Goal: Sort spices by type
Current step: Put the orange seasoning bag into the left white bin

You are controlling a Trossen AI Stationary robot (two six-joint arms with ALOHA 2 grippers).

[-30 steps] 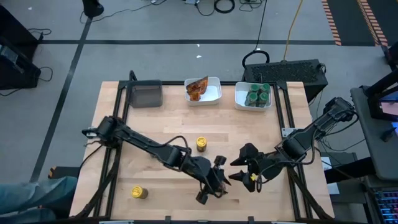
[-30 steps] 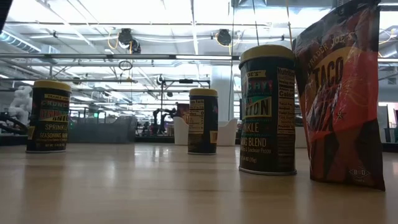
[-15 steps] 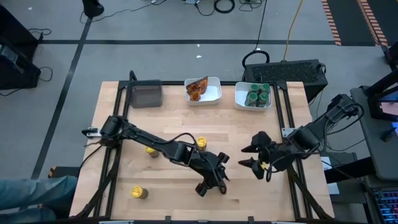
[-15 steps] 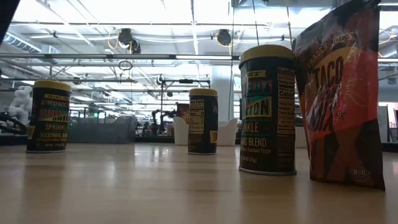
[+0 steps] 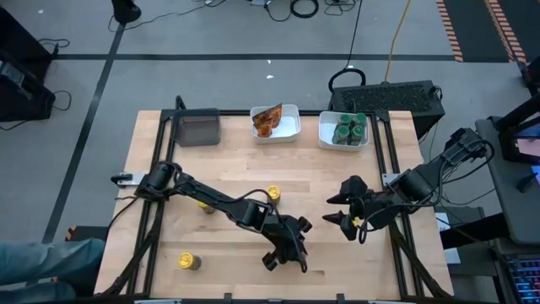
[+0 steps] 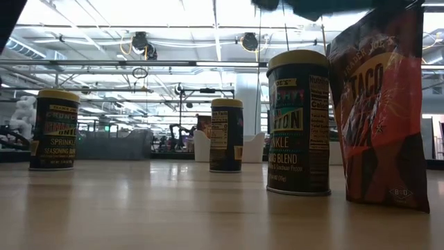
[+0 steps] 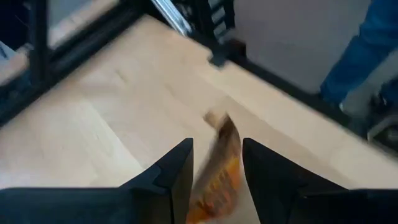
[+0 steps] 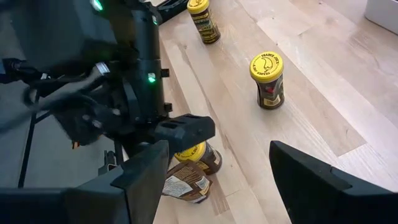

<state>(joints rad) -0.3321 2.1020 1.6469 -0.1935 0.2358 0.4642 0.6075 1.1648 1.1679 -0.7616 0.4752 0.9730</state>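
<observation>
An orange-brown foil packet (image 6: 380,104) stands upright on its lower edge near the table's near edge. My left gripper (image 7: 216,168) is open above it, pointing down, with a finger on either side of the packet's top (image 7: 219,171); I cannot tell whether they touch. A yellow-lidded jar (image 6: 298,121) stands right beside the packet (image 8: 185,180). More yellow-lidded jars stand at mid-table (image 5: 273,194), under the left arm (image 5: 207,205) and at the near left (image 5: 187,262). My right gripper (image 5: 334,209) hovers open to the right of the packet, touching nothing.
Along the far edge sit a grey tray (image 5: 197,128), a white tray (image 5: 291,128) holding orange packets and a white tray (image 5: 325,133) holding green-lidded jars. Bare wood lies between the trays and the arms. A person's blue sleeve (image 5: 42,257) shows off the table's near left corner.
My right gripper has drawn back from beside the left gripper toward the table's right and far side, staying open. My left arm has lowered, uncovering a yellow jar at mid-left, and its gripper has come down over the packet's top. The packet and jars have stayed put.
</observation>
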